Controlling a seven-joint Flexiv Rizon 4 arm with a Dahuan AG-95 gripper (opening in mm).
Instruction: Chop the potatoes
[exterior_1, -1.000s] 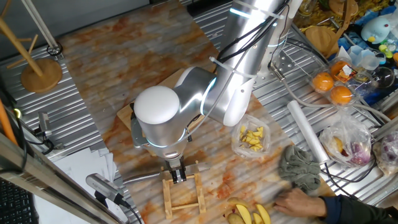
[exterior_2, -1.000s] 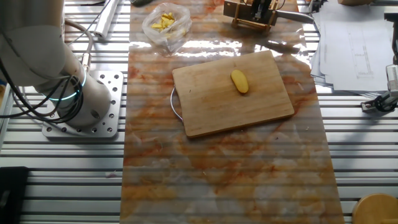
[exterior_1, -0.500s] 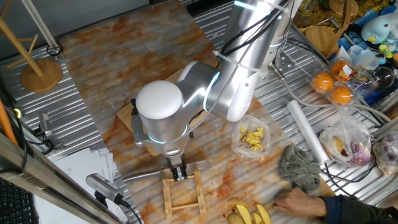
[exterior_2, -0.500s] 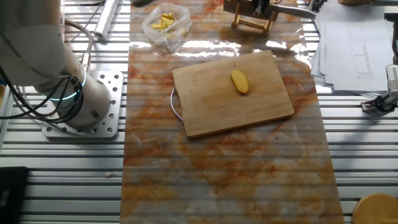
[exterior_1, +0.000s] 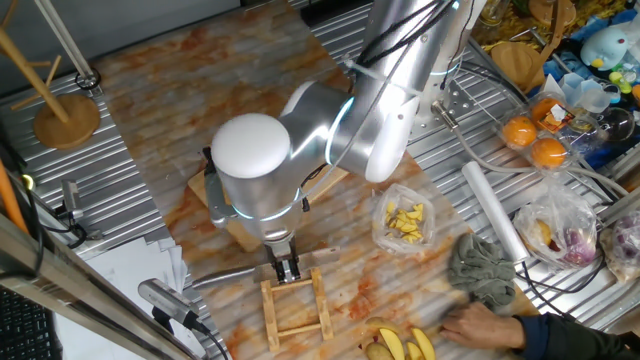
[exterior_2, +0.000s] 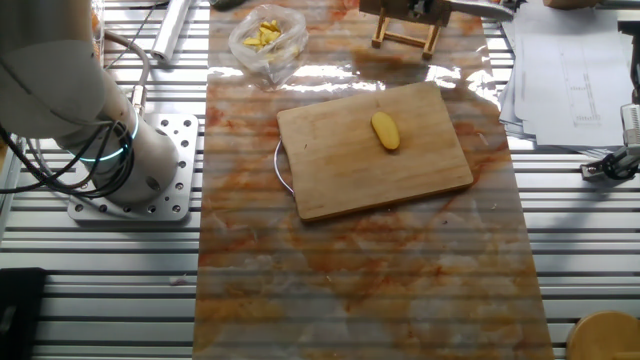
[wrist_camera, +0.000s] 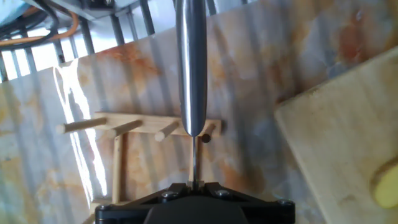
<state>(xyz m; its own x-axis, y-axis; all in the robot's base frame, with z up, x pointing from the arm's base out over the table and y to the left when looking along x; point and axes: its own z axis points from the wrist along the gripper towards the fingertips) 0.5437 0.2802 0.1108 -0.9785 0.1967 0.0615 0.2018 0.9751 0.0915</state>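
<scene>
A pale-yellow oval piece of potato (exterior_2: 385, 131) lies on the wooden cutting board (exterior_2: 340, 170); the hand view catches its end (wrist_camera: 387, 183) at the right edge, and the arm hides it in the first fixed view. My gripper (exterior_1: 287, 268) (exterior_2: 425, 5) (wrist_camera: 196, 184) is shut on a steel knife (wrist_camera: 191, 68), gripping the thin blade while the round handle points away from the hand. The knife (exterior_1: 215, 278) hangs just above a small wooden rack (exterior_1: 295, 310) (wrist_camera: 143, 127) at the mat's edge, apart from the board.
A clear bag of yellow chunks (exterior_1: 405, 222) (exterior_2: 265, 38) sits beside the board. A person's hand (exterior_1: 480, 325), a grey cloth (exterior_1: 485, 270) and yellow wedges (exterior_1: 400, 345) lie near the rack. The robot base (exterior_2: 130, 170) stands left of the mat, papers (exterior_2: 560, 60) on the right.
The gripper has risen with the knife, lifting it off the wooden rack. The potato and board have not moved.
</scene>
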